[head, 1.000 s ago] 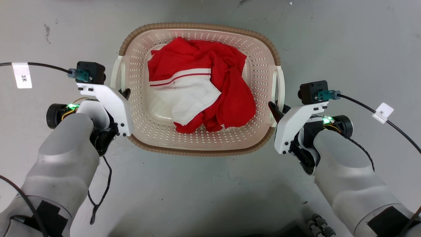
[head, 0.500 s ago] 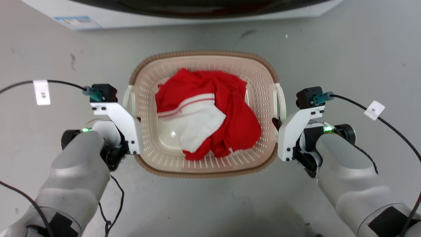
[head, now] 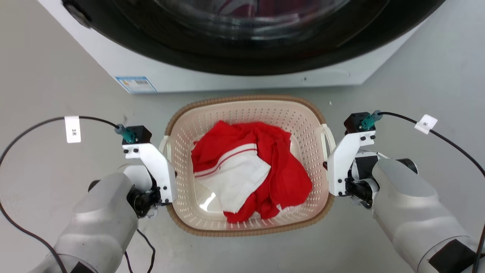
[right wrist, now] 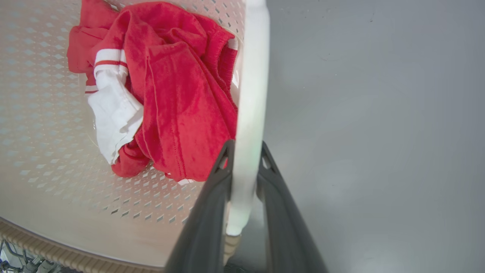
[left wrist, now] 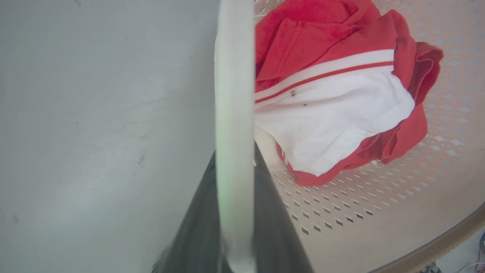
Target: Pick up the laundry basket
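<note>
Head view, basket: the laundry basket (head: 246,98) sits between the two arms, right in front of the washing machine (head: 189,81), with a red-and-white garment (head: 280,170) heaped inside.
Head view, grippers: the left gripper (head: 173,175) is in at the left handle (head: 164,146) and the right gripper (head: 326,165) at the right handle (head: 329,136). White camera brackets cover the fingers, so from up here I cannot tell the grip.
Head view, room: the grey floor (head: 57,94) lies wide open to both sides and at the near edge. The far rim is close to the washer's front, with a narrow strip of floor between.
Left wrist view, fingers: here it shows. Two dark fingers (left wrist: 273,220) are drawn close together, pinching the white handle bar that runs up between them.
Left wrist view, sides: bare floor on the outer side; perforated wall and garment on the inner side.
Right wrist view, fingers: the same on this side, fingers (right wrist: 282,220) squeezed narrow on the handle with a tip either side of the bar.
Right wrist view, edge: the brown rim curves along the bottom left.
</note>
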Robot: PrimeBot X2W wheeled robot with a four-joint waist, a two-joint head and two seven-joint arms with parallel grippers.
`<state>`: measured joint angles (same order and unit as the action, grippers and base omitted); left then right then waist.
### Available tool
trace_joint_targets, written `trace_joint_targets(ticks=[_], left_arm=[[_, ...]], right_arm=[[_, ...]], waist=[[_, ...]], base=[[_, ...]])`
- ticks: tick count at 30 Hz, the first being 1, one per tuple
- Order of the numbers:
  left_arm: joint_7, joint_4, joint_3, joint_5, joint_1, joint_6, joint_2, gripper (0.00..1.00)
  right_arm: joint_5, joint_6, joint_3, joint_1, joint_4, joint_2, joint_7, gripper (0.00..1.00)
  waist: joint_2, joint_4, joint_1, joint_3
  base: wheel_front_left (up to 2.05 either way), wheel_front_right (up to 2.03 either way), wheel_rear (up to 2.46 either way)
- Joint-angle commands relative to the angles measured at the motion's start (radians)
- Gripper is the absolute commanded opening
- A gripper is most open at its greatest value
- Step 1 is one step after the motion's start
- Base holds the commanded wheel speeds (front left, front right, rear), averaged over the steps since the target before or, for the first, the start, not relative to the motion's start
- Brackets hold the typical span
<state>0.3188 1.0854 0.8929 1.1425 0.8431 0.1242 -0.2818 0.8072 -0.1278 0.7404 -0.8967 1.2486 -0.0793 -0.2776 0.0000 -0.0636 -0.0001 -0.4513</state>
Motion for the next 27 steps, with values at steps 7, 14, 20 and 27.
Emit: trace_joint_targets(ticks=[7,14,20,27], left_arm=[[0.034,-0.016,0.032,0.043,-0.029,0.012,0.023,0.00],[0.064,-0.006,0.054,0.078,-0.061,0.012,0.023,0.00],[0.081,-0.001,0.070,0.107,-0.099,0.011,0.025,0.00],[0.110,0.007,0.084,0.137,-0.134,0.011,0.036,0.00]], right_arm=[[0.033,-0.005,0.015,0.018,0.005,0.014,-0.094,0.00],[0.061,-0.005,0.014,0.041,0.020,0.018,-0.179,0.00],[0.088,-0.005,0.003,0.080,0.030,0.026,-0.257,0.00],[0.114,-0.005,-0.005,0.121,0.036,0.035,-0.355,0.00]], waist=[[0.0000,0.025,0.0001,0.135],[0.0000,0.025,0.0001,0.233],[0.0000,0.023,0.0001,0.316],[0.0000,0.022,0.0001,0.377]], base=[[0.00,0.00,0.00],[0.00,0.00,0.00],[0.00,0.00,0.00],[0.00,0.00,0.00]])
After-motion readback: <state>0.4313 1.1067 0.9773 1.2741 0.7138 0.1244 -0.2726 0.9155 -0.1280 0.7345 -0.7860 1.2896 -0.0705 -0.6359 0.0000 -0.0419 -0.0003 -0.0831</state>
